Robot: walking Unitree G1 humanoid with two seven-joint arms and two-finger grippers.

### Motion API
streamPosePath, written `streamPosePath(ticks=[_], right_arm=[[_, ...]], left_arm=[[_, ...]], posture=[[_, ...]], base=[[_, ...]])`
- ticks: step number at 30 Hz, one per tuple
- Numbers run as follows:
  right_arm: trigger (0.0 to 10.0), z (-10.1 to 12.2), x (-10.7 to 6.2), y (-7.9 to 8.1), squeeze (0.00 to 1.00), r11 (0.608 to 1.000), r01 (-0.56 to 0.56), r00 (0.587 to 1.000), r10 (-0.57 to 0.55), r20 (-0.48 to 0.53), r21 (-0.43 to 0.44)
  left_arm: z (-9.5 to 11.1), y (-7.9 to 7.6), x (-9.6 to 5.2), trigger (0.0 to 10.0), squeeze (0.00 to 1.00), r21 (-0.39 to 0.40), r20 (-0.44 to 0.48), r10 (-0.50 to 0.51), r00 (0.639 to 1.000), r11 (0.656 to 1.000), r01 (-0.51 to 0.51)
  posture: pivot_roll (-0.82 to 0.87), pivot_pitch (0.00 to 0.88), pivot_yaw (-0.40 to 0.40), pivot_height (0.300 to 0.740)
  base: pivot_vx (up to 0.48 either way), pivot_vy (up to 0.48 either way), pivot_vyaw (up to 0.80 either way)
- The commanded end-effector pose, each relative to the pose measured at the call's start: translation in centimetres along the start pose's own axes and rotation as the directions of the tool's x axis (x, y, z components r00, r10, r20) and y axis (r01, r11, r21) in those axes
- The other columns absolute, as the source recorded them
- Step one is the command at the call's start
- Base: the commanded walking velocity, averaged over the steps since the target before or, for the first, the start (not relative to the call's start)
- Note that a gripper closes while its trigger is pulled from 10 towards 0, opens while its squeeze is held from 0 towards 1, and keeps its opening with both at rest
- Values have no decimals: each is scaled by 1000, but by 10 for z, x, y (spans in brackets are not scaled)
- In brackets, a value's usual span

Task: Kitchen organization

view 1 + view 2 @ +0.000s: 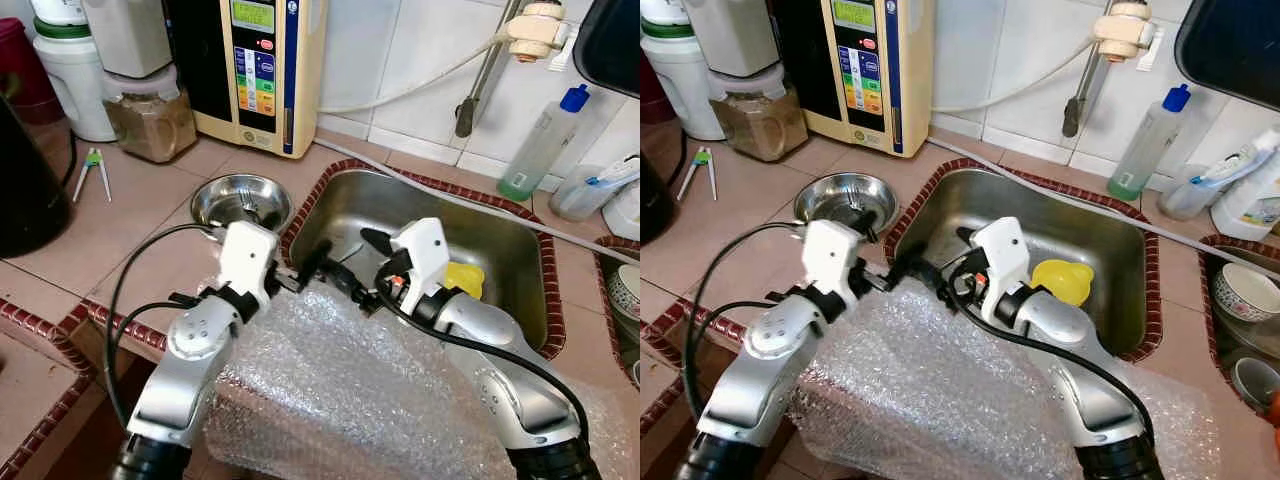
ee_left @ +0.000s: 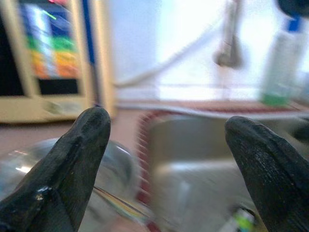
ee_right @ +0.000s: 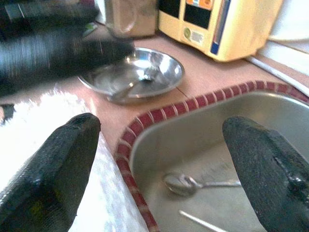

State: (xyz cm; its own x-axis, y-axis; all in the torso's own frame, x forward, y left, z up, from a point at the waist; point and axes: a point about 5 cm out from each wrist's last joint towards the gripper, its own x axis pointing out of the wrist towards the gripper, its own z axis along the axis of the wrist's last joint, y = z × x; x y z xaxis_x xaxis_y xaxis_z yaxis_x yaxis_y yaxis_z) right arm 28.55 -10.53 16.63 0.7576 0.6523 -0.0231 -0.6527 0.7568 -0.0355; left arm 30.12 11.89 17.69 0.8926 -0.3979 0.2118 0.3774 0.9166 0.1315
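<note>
My left gripper (image 1: 308, 268) hovers open over the counter edge between a steel bowl (image 1: 240, 200) and the steel sink (image 1: 520, 250), its fingers (image 2: 77, 159) wide apart with nothing between them. My right gripper (image 1: 360, 265) faces it above the sink's near left corner, also open and empty (image 3: 161, 123). The two sets of fingertips nearly meet. Crumpled bubble wrap (image 1: 340, 400) lies under both arms on the sink's front rim. A yellow item (image 1: 463, 278) and a spoon (image 3: 193, 182) lie in the sink. The bowl (image 3: 140, 72) holds a utensil.
A cream water machine (image 1: 262, 70) and a jar of brown powder (image 1: 150, 120) stand at the back wall. Green-tipped tongs (image 1: 92, 170) lie on the left counter beside a dark pot (image 1: 25, 180). A blue-capped bottle (image 1: 545, 140) stands behind the sink, and a patterned bowl (image 1: 625, 290) sits far right.
</note>
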Motion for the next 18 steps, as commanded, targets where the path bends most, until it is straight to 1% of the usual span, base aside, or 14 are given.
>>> streamPosePath(ticks=[1, 3, 4, 5, 9, 13, 16, 18], right_arm=[[10000, 4, -3, -5, 0, 999, 22, 1000, -22, 13, -25], [10000, 4, -2, -5, 0, 999, 29, 999, -29, 18, -38], [10000, 5, -1, -5, 0, 998, 36, 999, -35, 22, -45], [10000, 5, -1, -5, 0, 998, 38, 999, -37, 25, -48], [10000, 6, 0, -4, 0, 997, 43, 998, -41, 37, -64], [10000, 6, -2, -3, 0, 997, 51, 998, -49, 38, -66], [10000, 6, -3, -2, 0, 996, 52, 998, -49, 35, -69], [10000, 5, -4, -2, 0, 996, 53, 998, -51, 32, -70]], left_arm=[[1, 5, 4, 10000, 1000, 30, 8, 35, 999, 999, -36], [2, 11, 9, 10000, 1000, 53, 11, 76, 997, 996, -77], [1, 16, 14, 10000, 1000, 65, 7, 101, 995, 993, -101], [0, 19, 18, 10000, 0, 76, -2, 113, 994, 991, -113], [-6, 23, 26, 10000, 0, 86, -46, 127, 991, 989, -123], [-22, 15, 39, 10000, 0, 50, -128, 81, 988, 996, -76], [-28, 12, 40, 10000, 0, 54, -155, 63, 986, 997, -56], [-36, 8, 40, 10000, 0, 47, -197, 38, 980, 998, -29]], posture=[[88, 80, -83, 740], [85, 79, -82, 740], [84, 79, -82, 740], [81, 79, -82, 740], [68, 80, -77, 740], [54, 85, -68, 740], [51, 85, -67, 740], [47, 87, -65, 740]], base=[[0, 0, 0], [0, 0, 0], [0, 0, 0], [0, 0, 0], [0, 0, 0], [0, 0, 0], [0, 0, 0], [0, 0, 0]])
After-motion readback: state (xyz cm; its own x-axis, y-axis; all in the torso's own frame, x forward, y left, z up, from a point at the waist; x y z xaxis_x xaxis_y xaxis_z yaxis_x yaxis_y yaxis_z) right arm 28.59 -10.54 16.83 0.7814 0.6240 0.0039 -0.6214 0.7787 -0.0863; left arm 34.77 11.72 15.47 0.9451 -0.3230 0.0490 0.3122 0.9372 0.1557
